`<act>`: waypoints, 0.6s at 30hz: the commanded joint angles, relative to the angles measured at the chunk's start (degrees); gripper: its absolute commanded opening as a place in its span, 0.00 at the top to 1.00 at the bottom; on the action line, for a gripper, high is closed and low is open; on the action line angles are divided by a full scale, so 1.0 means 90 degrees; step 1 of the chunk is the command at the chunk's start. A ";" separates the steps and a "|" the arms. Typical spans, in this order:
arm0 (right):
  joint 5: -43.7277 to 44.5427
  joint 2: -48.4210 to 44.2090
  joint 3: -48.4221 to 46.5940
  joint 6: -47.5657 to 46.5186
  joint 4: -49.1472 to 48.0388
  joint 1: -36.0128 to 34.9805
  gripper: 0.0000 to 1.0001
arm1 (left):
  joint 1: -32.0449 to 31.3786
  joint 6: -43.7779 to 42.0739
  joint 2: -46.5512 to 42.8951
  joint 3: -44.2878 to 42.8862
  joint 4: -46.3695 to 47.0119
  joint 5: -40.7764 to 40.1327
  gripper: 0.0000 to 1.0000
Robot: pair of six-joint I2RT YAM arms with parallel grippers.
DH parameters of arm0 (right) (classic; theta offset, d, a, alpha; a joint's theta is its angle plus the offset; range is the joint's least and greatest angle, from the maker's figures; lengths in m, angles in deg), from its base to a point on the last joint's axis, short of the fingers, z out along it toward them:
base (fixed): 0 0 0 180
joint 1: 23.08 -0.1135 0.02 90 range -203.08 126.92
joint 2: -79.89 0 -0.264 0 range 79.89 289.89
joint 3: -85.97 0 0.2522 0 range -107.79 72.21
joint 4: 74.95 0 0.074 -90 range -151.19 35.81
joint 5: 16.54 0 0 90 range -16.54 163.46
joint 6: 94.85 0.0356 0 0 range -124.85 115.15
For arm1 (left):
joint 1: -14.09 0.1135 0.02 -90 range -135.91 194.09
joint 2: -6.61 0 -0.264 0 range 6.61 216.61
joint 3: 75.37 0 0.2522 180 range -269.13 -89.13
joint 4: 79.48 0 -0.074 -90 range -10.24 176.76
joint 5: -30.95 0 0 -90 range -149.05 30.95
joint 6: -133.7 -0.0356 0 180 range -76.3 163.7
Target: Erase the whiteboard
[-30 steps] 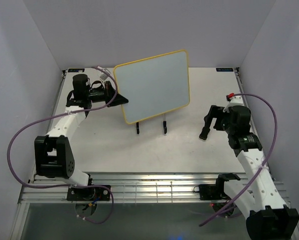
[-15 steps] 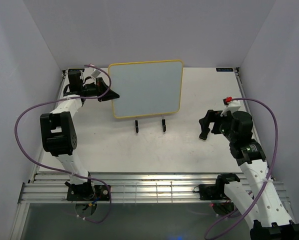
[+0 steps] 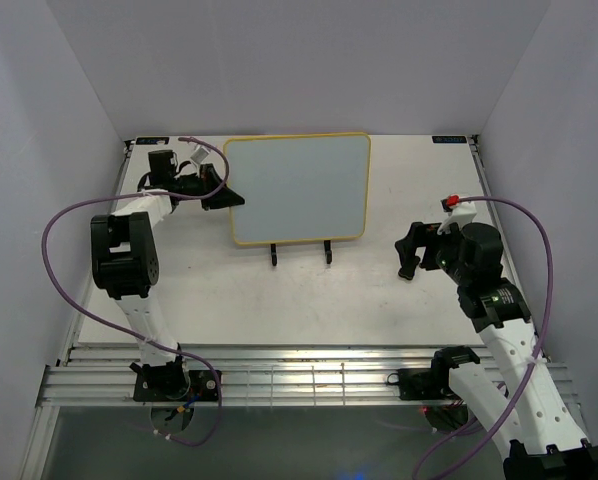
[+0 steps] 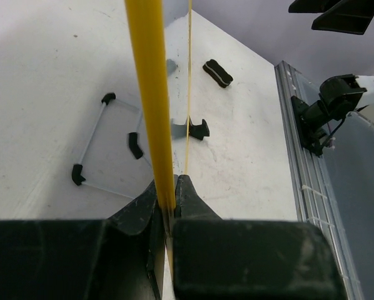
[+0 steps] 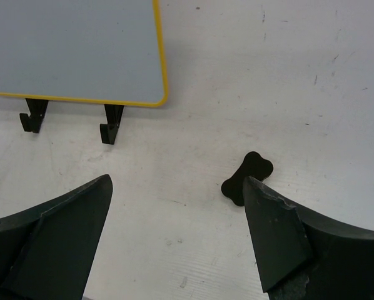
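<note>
The whiteboard (image 3: pixel 297 188) has a blank white face and a thin yellow frame, with two black feet (image 3: pixel 275 257) below it. It stands at the table's far middle. My left gripper (image 3: pixel 222 195) is shut on its left edge; in the left wrist view the yellow frame (image 4: pixel 151 94) runs up from between the shut jaws of my left gripper (image 4: pixel 168 199). My right gripper (image 3: pixel 409 255) is open and empty to the right of the board. In the right wrist view a small black bone-shaped eraser (image 5: pixel 246 177) lies on the table beside the right fingertip (image 5: pixel 262 206). The board's lower right corner (image 5: pixel 68 50) also shows there.
Purple cables loop from both arms. The white table (image 3: pixel 279 300) ends in a slotted metal rail (image 3: pixel 309 375) at the near side. Grey walls close the left, back and right. The eraser also shows in the left wrist view (image 4: pixel 217 72).
The board has turned from tilted to level and squared to the table. My left arm came down with it. My right gripper shifted slightly left.
</note>
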 commanded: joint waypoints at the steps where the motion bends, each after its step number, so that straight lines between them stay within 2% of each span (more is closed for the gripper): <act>1: -0.0089 0.0024 0.0109 -0.0045 -0.0171 -0.0028 0.10 | -0.0106 -0.0434 0.0054 -0.0090 0.0468 0.1458 1.00; 7: -0.0118 0.0073 0.0148 -0.0045 -0.0210 -0.0038 0.10 | -0.0116 -0.0346 0.0142 0.0076 0.0713 0.1438 1.00; 16: -0.0225 0.0180 0.0245 -0.0055 -0.0298 -0.0038 0.10 | -0.0087 -0.0229 0.0103 -0.0100 0.0781 0.2071 1.00; 18: -0.0226 0.0219 0.0245 -0.0074 -0.0298 -0.0038 0.10 | -0.0067 0.0034 0.0152 -0.0100 0.0957 0.2190 1.00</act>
